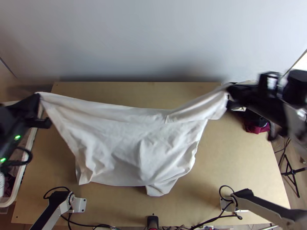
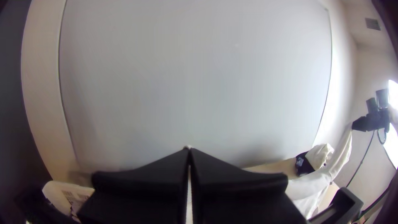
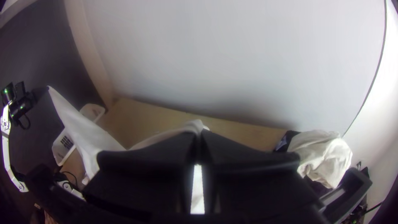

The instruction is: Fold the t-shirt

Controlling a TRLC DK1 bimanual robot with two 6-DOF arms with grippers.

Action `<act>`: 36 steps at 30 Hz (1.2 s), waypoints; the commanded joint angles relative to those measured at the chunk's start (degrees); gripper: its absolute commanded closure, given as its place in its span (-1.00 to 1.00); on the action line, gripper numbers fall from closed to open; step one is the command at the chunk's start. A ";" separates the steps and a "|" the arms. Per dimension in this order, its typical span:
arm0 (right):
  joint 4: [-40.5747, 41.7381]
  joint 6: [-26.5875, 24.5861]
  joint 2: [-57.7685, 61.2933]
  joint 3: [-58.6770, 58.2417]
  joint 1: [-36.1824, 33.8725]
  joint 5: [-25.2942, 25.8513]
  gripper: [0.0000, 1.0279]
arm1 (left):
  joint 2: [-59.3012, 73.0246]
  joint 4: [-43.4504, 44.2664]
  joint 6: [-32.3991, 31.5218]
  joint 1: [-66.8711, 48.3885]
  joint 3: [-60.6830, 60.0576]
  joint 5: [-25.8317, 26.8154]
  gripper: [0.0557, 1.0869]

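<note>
T-shirt: one, white, drawn out between two grippers above the bench; raised at two far corners, loosely creased, with one narrow flap at its near edge.
Left gripper: one, over the bench's left side; two black fingers, brought together at the tips, one corner of the t-shirt pinched between them.
Right gripper: one, over the far right of the bench; two black fingers, closed at the tips on the other raised corner, a short length of cloth draped beside them.
Arm bases: two, at the near edge, each with one pale mounting plate, left and right.
Green lights: two, lit on the left arm.
Laundry basket: one, white, slotted, beside the bench's left edge.
Other garments: at least three on the bench's far right corner; one cream, one dark, one maroon.
Tripod stand: one, black, on the right.
</note>
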 commanded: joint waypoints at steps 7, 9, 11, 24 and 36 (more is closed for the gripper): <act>8.78 -1.65 20.61 -1.29 -1.39 -0.74 0.95 | 5.24 19.80 -0.28 1.43 -20.17 -1.05 0.93; 9.75 -1.56 23.60 0.12 -1.83 -0.65 0.95 | 8.40 22.79 -0.28 3.98 -21.14 -0.88 0.93; 10.63 -1.65 26.32 1.26 -2.36 -0.65 0.95 | 12.01 24.72 -0.55 5.56 -21.32 -0.88 0.93; 16.25 -3.76 44.43 13.92 -4.38 2.07 0.95 | 35.65 36.94 -0.28 7.76 -16.75 -0.97 0.93; 17.48 -3.50 61.39 33.43 -5.43 5.50 0.95 | 53.32 39.66 0.33 7.49 -3.30 -2.46 0.93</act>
